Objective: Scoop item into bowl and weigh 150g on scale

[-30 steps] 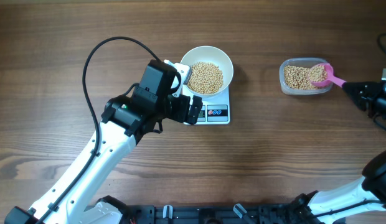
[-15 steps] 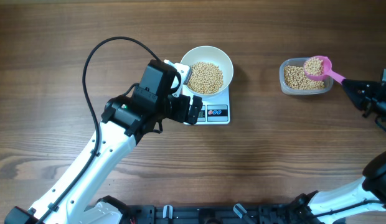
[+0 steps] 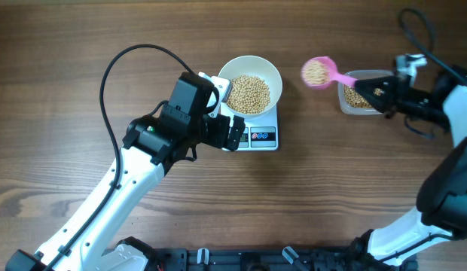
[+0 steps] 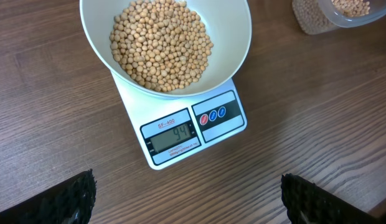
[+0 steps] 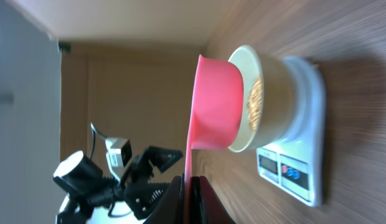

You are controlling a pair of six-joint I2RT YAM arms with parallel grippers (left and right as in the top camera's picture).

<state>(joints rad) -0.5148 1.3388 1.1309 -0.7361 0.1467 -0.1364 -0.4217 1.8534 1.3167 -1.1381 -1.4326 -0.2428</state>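
The white bowl [image 3: 250, 84] stands on the small white scale [image 3: 260, 135] and holds a heap of tan beans [image 4: 160, 43]. The scale's display [image 4: 172, 135] reads 94. My right gripper [image 3: 376, 92] is shut on the handle of a pink scoop [image 3: 318, 72]. The scoop is full of beans and hangs in the air between the clear tub [image 3: 365, 96] and the bowl. In the right wrist view the scoop [image 5: 215, 102] is level with the bowl [image 5: 272, 93]. My left gripper [image 3: 235, 134] stays open at the scale's near left corner, its fingers [image 4: 75, 199] apart over bare wood.
The clear tub with more beans sits on the table under my right gripper, also seen as a tub [image 4: 317, 15] in the left wrist view. The left arm [image 3: 143, 150] and its black cable [image 3: 117, 64] cross the table's left half.
My right gripper has lifted the loaded pink scoop out of the clear tub and carried it left toward the bowl. The left arm has not moved.
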